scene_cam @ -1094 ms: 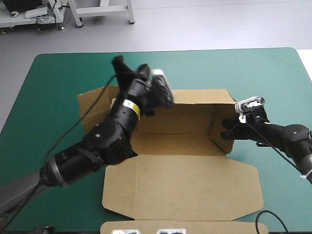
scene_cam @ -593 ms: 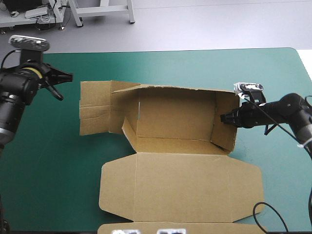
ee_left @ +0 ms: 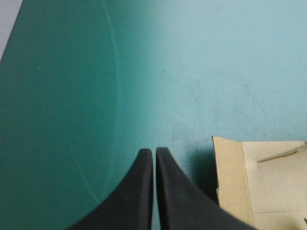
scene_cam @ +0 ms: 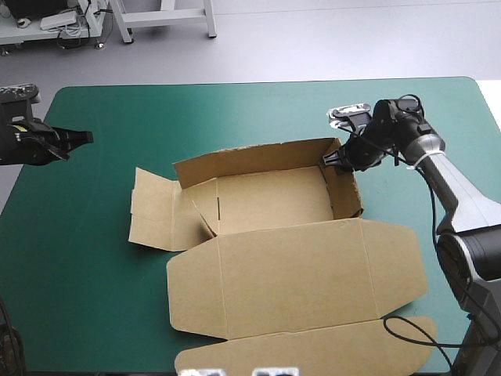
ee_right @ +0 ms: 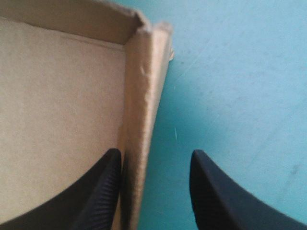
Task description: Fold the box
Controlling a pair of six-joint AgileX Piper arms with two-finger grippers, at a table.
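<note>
High view shows the brown box (scene_cam: 266,200) at mid-table on the teal-green cover (scene_cam: 235,102), its far and right walls raised, its left panels folded out to the left and its lid flat toward the near edge. The right gripper (scene_cam: 333,159) stands spread at the far right corner, one black finger inside the right wall and one outside, not clamping. The left gripper (scene_cam: 81,137) hovers near the table's left edge, fingers pressed together and empty, well apart from the box.
</note>
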